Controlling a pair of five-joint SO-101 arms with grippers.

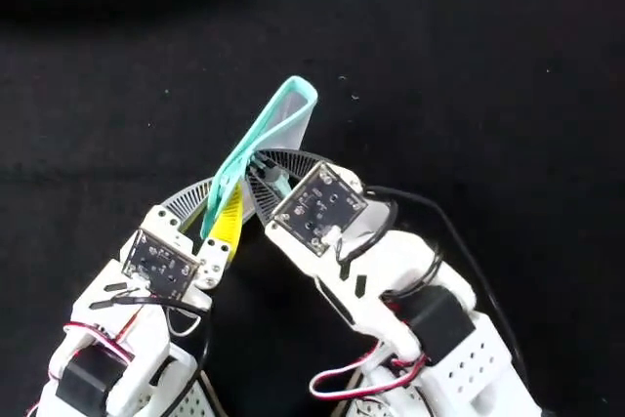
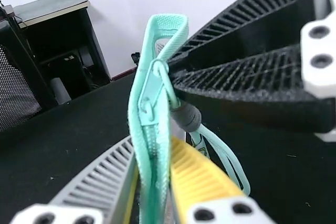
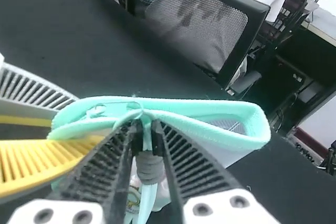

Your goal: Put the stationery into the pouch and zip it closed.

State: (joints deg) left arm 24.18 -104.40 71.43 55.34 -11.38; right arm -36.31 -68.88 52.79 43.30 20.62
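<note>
Right wrist view shows me the zip pull [image 3: 146,137] pinched in the right jaws; from overhead, left jaws clamp the pouch [image 1: 256,144] rim.

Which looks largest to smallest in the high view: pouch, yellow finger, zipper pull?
1. pouch
2. yellow finger
3. zipper pull, clearly smallest here, though partly hidden

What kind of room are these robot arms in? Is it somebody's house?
Most likely an office or lab, not a house. A black mesh-backed office chair stands by the black cloth-covered table, and a dark shelf cabinet stands farther off.
</note>
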